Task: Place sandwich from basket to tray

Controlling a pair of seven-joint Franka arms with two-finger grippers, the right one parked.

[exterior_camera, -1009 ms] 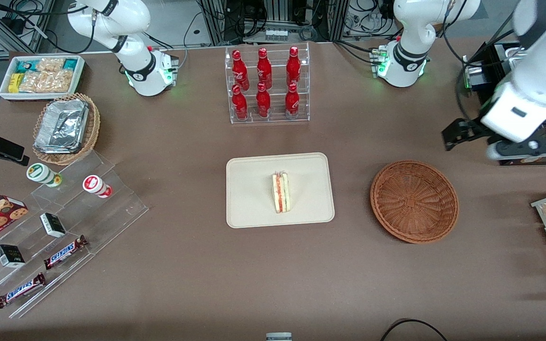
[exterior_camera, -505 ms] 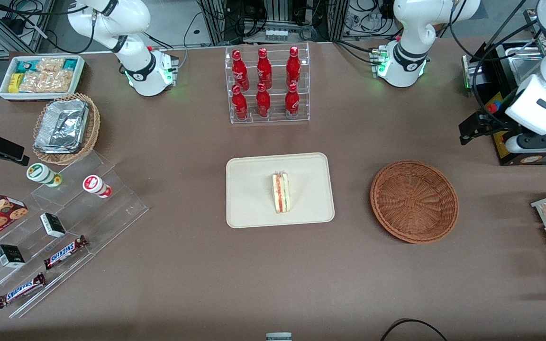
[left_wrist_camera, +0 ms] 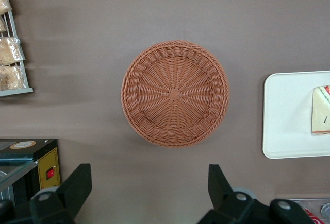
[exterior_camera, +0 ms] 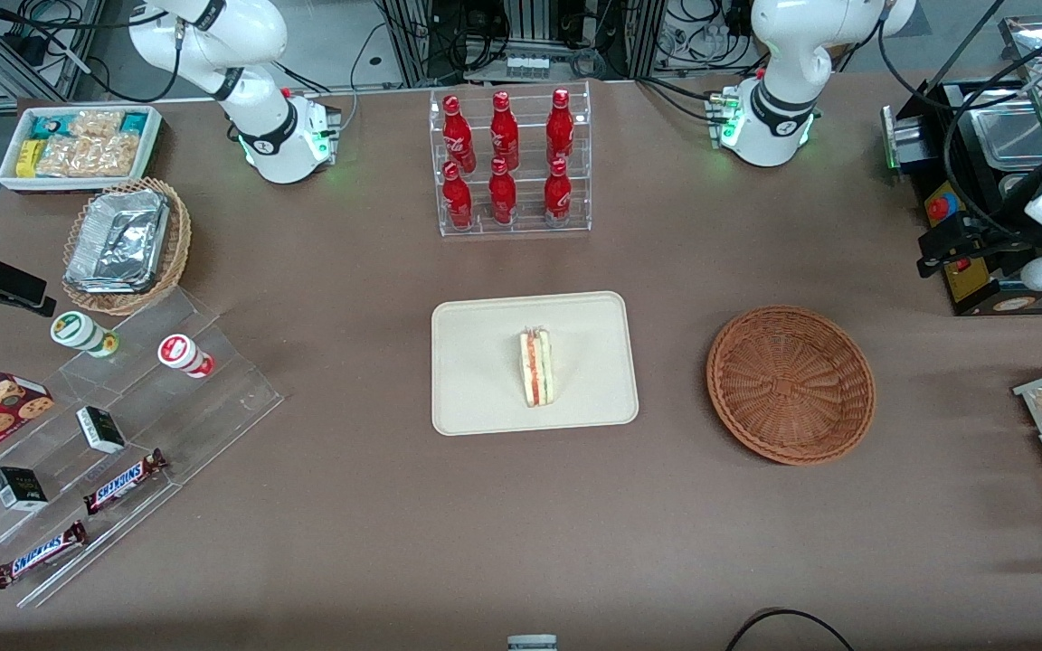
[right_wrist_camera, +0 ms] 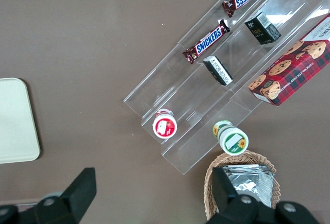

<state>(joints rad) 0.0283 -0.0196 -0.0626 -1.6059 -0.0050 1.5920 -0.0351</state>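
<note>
pale triangular bread sandwich wedge, red-green filling edge up, on flat cream rectangular tray, mid-bench | round reddish-brown wicker basket beside tray, apart, toward working arm | tool above bench, fingers apart

**Brown tabletop and what rested on it**

The brown tabletop carried a cream tray near its middle, with the round reddish-brown basket beside it toward the working arm's end, apart from the tray. A clear rack of red bottles stood farther from the front camera than the tray. Toward the parked arm's end lay a white bin of snack packets, a tan wicker basket with foil containers and a stepped clear display stand. The end effector hung open above the tabletop's edge at the working arm's end.
</note>
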